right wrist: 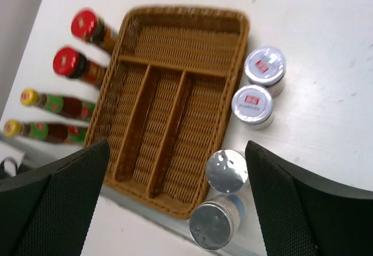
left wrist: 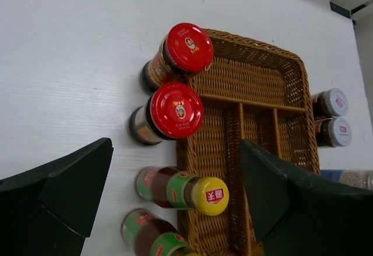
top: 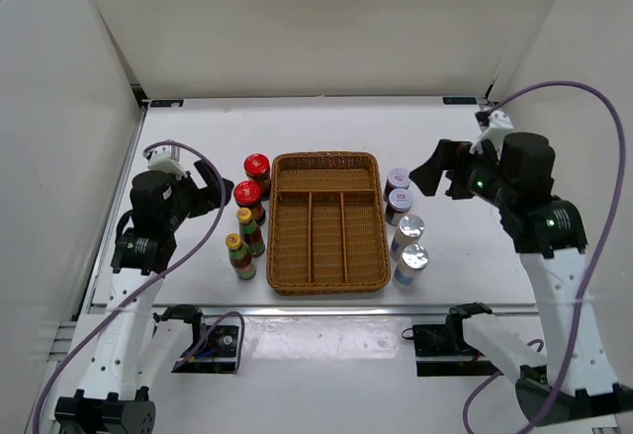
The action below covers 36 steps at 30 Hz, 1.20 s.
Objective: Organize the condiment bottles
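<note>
arms raised, left tool gaping, right tool gaping

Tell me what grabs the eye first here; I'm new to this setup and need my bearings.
A brown wicker tray sits mid-table, its compartments empty. Red-lidded jars and yellow-capped bottles line its left side; white-lidded jars and silver-topped cylinders line its right. The left gripper and right gripper hang open above.

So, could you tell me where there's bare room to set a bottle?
Bare: the wicker tray's four compartments and the tabletop beyond it. Crowded: red-lidded jars, yellow-capped bottles along its left rim; white-lidded jars, silver-topped cylinders along its right.
</note>
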Motion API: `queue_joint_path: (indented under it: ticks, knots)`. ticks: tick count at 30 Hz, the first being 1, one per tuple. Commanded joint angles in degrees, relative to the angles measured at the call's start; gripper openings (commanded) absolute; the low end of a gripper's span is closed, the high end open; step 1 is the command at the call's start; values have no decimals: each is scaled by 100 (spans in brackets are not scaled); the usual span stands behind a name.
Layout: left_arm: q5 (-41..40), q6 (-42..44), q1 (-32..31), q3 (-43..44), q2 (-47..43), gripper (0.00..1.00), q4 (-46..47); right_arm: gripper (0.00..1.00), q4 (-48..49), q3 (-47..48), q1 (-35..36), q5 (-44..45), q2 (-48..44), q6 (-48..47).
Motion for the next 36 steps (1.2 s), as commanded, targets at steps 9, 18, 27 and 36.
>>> queue_joint_path:
  ticks: [9, 18, 27, 36]
  knots:
    - [-452, -683, -15, -108, -538, 100, -391, 100, -70, -411, 182, 529, -297, 577]
    - [-1463, -354, -15, 438, -99, 100, -1895, 100, -1294, 38, 1325, 2339, 1568, 646]
    - [-1401, -293, -15, 367, -151, 100, -1834, 100, -1390, -497, 1614, 2647, 1875, 1261]
    - [-1349, -293, -15, 367, -99, 100, -1834, 77, -1284, -885, 1668, 2717, 2165, 1560]
